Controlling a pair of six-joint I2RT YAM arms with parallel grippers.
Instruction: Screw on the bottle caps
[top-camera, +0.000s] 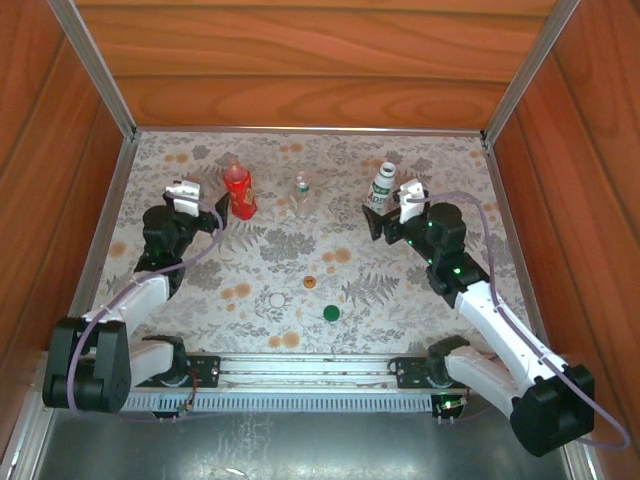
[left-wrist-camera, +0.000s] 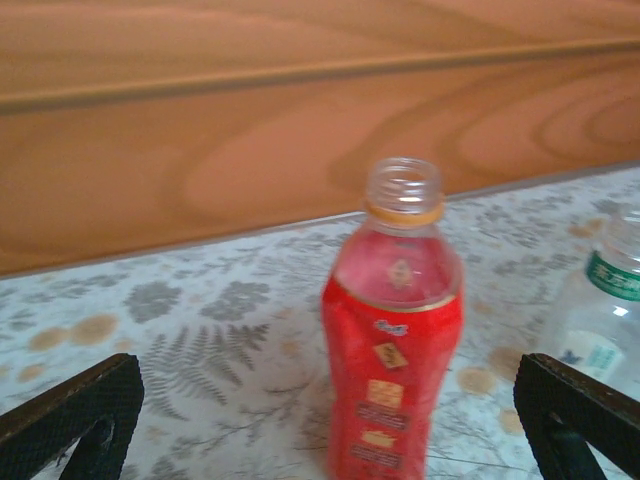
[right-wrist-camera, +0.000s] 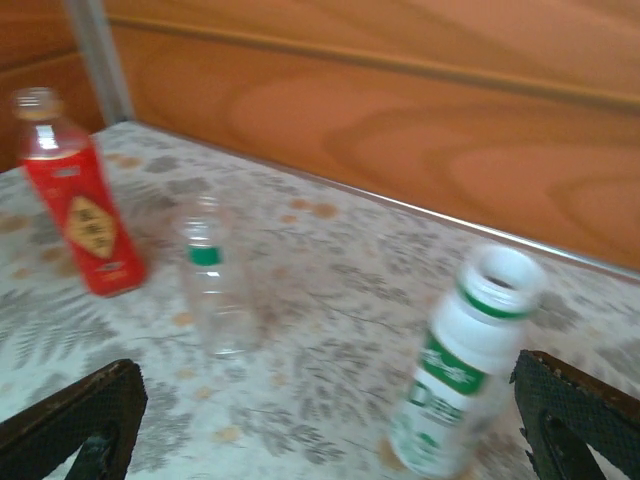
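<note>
From above, the clear bottle (top-camera: 301, 190) stands near the far wall, with the red bottle (top-camera: 239, 190) to its left and the white green-labelled bottle (top-camera: 383, 187) to its right. An orange cap (top-camera: 310, 282), a white cap (top-camera: 277, 299) and a green cap (top-camera: 331, 313) lie loose on the nearer side of it, while the left gripper (top-camera: 215, 218) and right gripper (top-camera: 378, 222) flank it farther out. The left wrist view shows spread fingers (left-wrist-camera: 75, 420) gripping nothing, the open-mouthed red bottle standing ahead, left of the clear bottle. The right wrist view shows equally wide, empty fingers (right-wrist-camera: 575, 415), the uncapped white bottle leaning to the clear bottle's right.
</note>
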